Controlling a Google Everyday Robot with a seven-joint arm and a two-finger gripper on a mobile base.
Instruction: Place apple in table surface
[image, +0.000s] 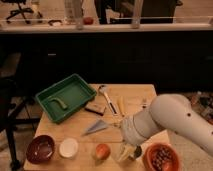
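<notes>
Status check: we are reading small round orange-red apple (102, 150) as resting on light tan wooden plank table surface (132, 95), near front edge, between small round white bowl (68, 147) and pale two-finger gripper (127, 151). Gripper is hanging high over table just right of apple, apparently apart from it. We are not able to tell whether gripper is open or closed. We are judging placement as met as things lie. Left to do: arm clearing away without nudging apple or orange-brown bowl (161, 157) alongside.
</notes>
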